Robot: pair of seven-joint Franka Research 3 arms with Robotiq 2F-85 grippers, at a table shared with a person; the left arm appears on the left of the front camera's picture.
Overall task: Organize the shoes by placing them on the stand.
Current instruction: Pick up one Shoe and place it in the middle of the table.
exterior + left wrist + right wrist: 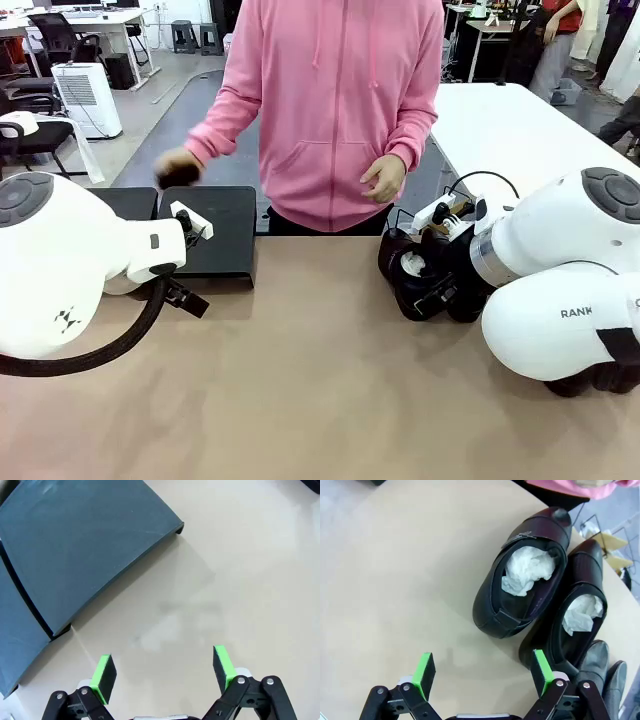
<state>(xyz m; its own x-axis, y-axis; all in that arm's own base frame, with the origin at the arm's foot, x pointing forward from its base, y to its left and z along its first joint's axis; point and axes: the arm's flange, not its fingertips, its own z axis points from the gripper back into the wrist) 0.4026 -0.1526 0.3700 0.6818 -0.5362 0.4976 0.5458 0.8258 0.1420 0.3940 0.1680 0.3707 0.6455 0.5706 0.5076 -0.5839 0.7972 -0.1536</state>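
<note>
Though left hand (164, 667), right hand (482, 666) gape empty, shoes (542, 527) partly hidden, maybe four.

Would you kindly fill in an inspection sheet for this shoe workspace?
Surface: beige table, bare in the middle.
Job's things: black shoes clustered by the right arm, two stuffed with white paper; stand at far left, visible parts bare.
Clutter: nothing seen.
Grippers: left gripper open over bare table beside the stand; right gripper open beside the shoes.
Cables: black cable looping under the left arm; another at the right wrist.
Surroundings: person in pink hoodie opposite, one hand holding a blurred dark object.
</note>
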